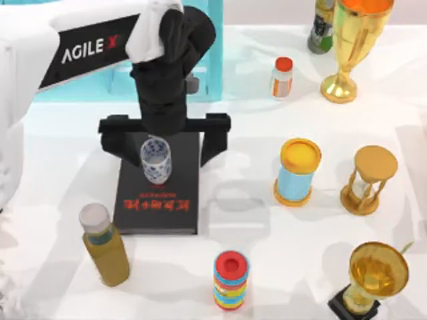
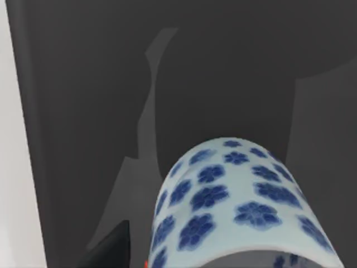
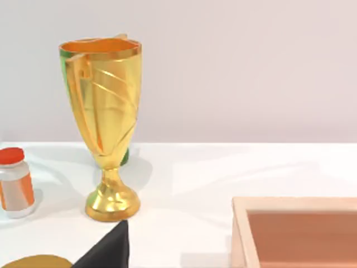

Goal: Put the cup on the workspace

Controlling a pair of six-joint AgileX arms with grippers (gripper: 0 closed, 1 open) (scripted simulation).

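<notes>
The cup [image 1: 155,160] is small and white with blue flowers. It stands on the black book [image 1: 183,200] with red lettering, at the left middle of the table. My left gripper [image 1: 161,155] is open wide over the book, with one black finger on each side of the cup and well apart from it. From the left wrist, the cup [image 2: 240,206] is seen close up against the dark book cover [image 2: 83,111]. The workspace [image 1: 267,220] is the white tabletop around the book. My right gripper [image 3: 106,251] appears at the edge of the right wrist view, facing a golden trophy [image 3: 106,123].
A yellow bottle [image 1: 105,245] and a stack of coloured rings [image 1: 231,280] stand in front of the book. To the right are a blue cylinder with orange lid [image 1: 297,171], an hourglass [image 1: 367,180] and trophies [image 1: 353,47] [image 1: 375,277]. A light blue cabinet [image 1: 213,53] is behind.
</notes>
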